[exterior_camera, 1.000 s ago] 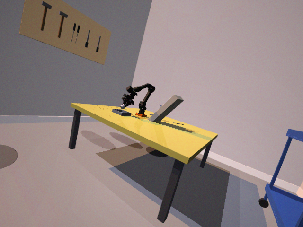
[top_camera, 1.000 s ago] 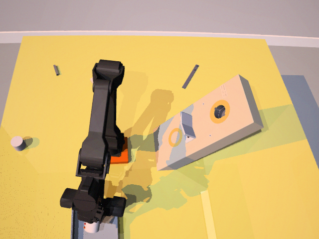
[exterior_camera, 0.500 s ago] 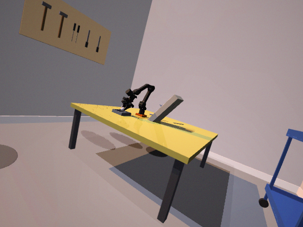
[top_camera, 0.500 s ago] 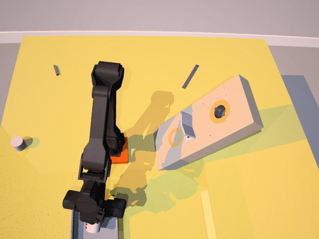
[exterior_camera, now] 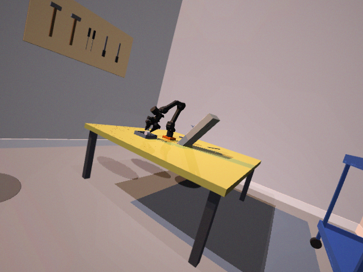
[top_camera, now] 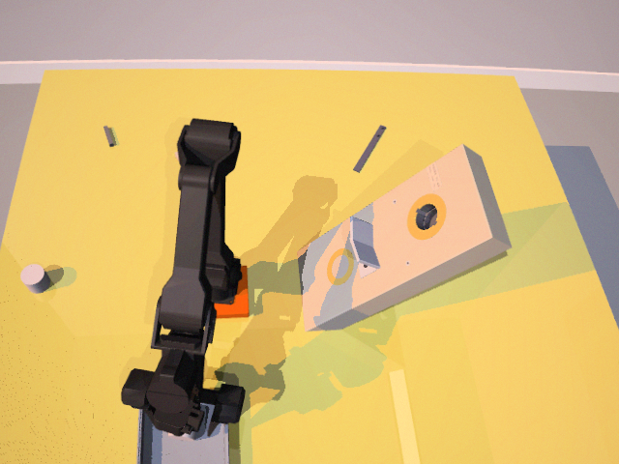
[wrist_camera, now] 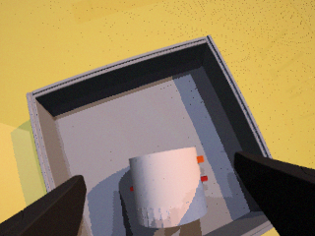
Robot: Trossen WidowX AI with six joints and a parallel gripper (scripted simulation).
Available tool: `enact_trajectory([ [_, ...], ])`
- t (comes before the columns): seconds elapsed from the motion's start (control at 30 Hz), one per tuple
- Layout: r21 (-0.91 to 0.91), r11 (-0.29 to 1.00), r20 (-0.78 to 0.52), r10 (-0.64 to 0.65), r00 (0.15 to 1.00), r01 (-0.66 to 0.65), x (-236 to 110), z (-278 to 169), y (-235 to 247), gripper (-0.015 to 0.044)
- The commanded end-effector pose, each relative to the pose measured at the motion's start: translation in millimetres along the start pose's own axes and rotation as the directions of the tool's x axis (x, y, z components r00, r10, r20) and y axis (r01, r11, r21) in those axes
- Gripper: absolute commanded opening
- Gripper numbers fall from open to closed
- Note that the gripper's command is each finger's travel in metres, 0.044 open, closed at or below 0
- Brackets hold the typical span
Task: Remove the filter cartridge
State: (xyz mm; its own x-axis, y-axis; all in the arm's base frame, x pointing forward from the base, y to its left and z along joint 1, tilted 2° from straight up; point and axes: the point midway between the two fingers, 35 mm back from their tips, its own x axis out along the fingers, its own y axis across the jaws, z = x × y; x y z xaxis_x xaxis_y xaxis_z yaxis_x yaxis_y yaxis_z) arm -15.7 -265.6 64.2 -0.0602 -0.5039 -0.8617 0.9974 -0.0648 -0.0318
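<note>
The filter cartridge [wrist_camera: 167,187], a pale round cylinder with small red marks, sits on the grey floor of the tray [wrist_camera: 112,125] [top_camera: 148,445] [exterior_camera: 142,134]. My gripper [wrist_camera: 161,171] [exterior_camera: 151,126] is open above the tray, one dark finger on each side of the cartridge and clear of it. In the top view the arm covers the cartridge. The tilted service panel [top_camera: 452,240] [exterior_camera: 199,128] shows a dark round cylinder inside an orange ring.
The panel also has a second orange ring [top_camera: 332,270] and a raised grey flap [top_camera: 365,242]. A small grey cylinder [top_camera: 35,277] stands at the left. Two dark bars [top_camera: 368,148] [top_camera: 109,135] lie at the back. The arm's orange base [top_camera: 234,304] is mid-table. A blue cart [exterior_camera: 342,234] stands off the table.
</note>
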Motion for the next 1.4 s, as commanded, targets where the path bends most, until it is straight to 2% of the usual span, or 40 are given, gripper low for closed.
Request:
enact_trajectory([
  [0.0, 0.001, 1.0, 0.005, 0.0, 1.0, 0.0, -15.7, 12.5, 0.1, 0.044],
  [0.1, 0.001, 1.0, 0.005, 0.0, 1.0, 0.0, -51.4, 31.3, 0.2, 0.044],
  [0.17, 0.001, 1.0, 0.005, 0.0, 1.0, 0.0, -60.3, 34.6, 0.1, 0.044],
  [0.2, 0.001, 1.0, 0.005, 0.0, 1.0, 0.0, -60.3, 34.6, 0.1, 0.044],
  [0.23, -0.003, 1.0, 0.009, 0.005, 1.0, -0.005, -45.7, 30.7, 0.9, 0.044],
  [1.37, -0.003, 1.0, 0.009, 0.005, 1.0, -0.005, -45.7, 30.7, 0.9, 0.044],
])
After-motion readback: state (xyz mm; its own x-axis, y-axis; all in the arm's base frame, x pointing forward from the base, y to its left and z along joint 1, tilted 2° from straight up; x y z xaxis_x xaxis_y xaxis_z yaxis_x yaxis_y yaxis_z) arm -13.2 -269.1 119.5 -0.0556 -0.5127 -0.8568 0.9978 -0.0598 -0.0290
